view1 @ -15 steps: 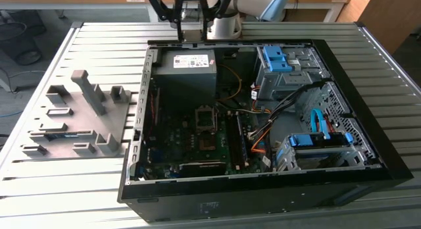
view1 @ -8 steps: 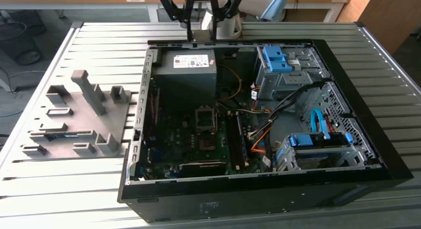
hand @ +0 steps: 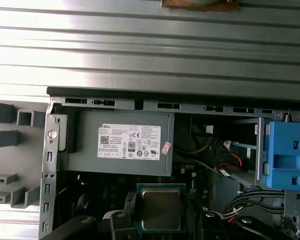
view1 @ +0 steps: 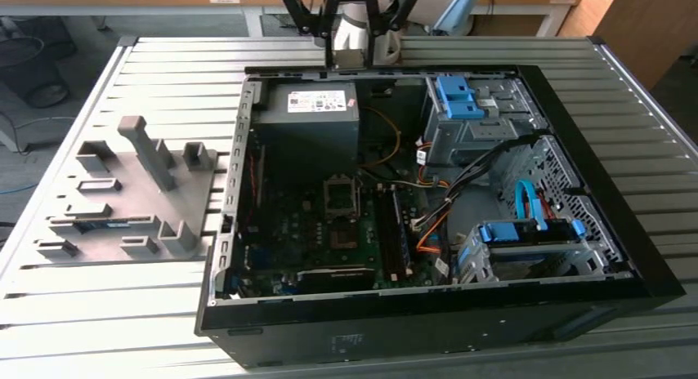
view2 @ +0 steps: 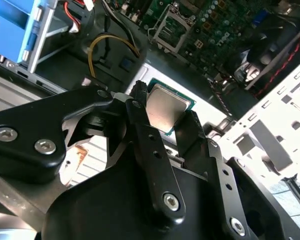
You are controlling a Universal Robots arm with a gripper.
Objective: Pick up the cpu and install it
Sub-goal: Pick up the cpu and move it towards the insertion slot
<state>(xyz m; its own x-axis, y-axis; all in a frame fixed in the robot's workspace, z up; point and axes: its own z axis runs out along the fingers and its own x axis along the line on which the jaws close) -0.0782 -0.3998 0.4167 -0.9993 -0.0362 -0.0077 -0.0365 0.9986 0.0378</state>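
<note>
Cpu (hand: 160, 209): in the first wrist view, flat between the fingers, power supply (hand: 85, 145) beyond it.
Gripper (view2: 166, 114): in the second wrist view, closed on the cpu's edges.
Socket (view1: 340, 196): exterior view, centre of frame; my advice is to keep the cpu level, corners matched.

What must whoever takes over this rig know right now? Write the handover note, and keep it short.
Gripper: shut on the cpu, pinched by its edges with the metal top facing both wrist cameras.
Position: held in the air by the grey power supply, at the far edge of the open computer case in the exterior view.
Done: the cpu is picked up.
Left: it is not yet installed. The socket on the motherboard has no chip in it.
</note>
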